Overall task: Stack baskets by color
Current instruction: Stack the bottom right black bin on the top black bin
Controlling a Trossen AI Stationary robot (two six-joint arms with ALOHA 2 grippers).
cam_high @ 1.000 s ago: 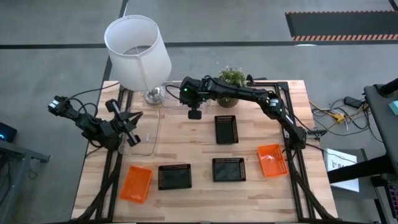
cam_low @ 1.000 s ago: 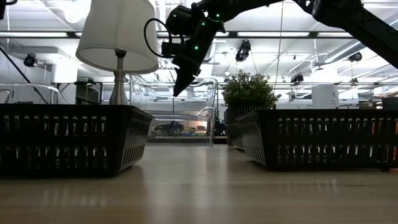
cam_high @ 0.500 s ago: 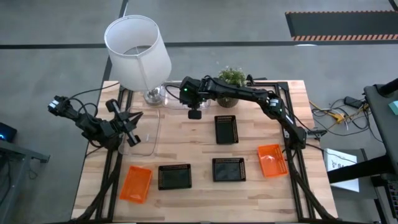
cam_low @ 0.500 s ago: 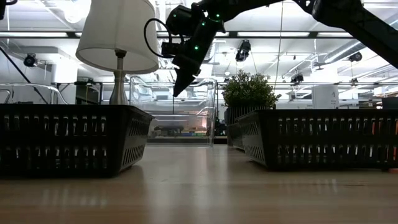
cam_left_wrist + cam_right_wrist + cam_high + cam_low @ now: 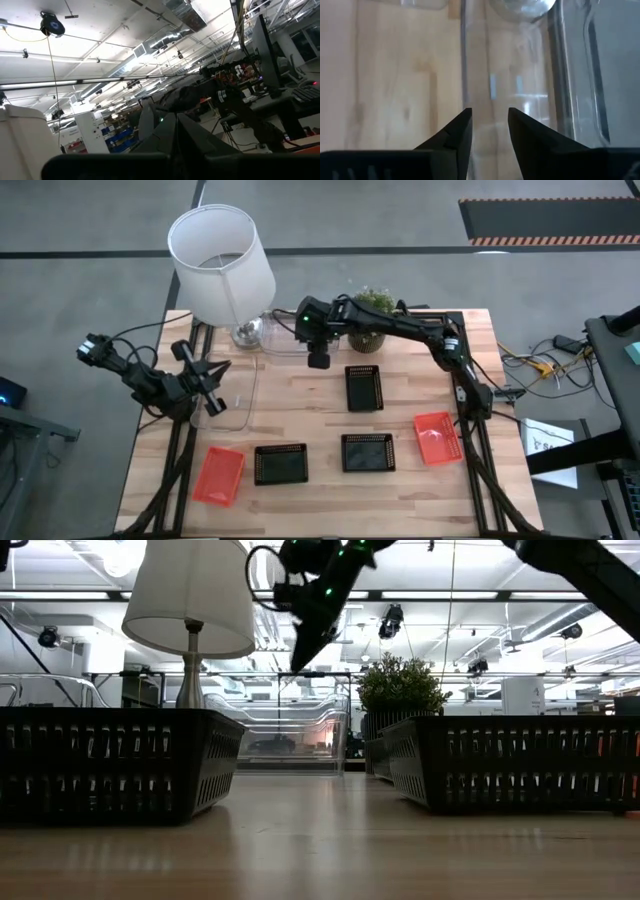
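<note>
My right hand (image 5: 489,131) hovers with fingers parted and empty just above the thin wall of the clear plastic basket (image 5: 530,75) (left hand (image 5: 205,385) shut, idle), so I'd lower straight, straddling that wall squarely, before closing.

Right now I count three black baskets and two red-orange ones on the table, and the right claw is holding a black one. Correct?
Not quite. The high view shows the right claw holding nothing, above a clear basket; the right wrist view shows its fingers apart. The counts are right.
</note>
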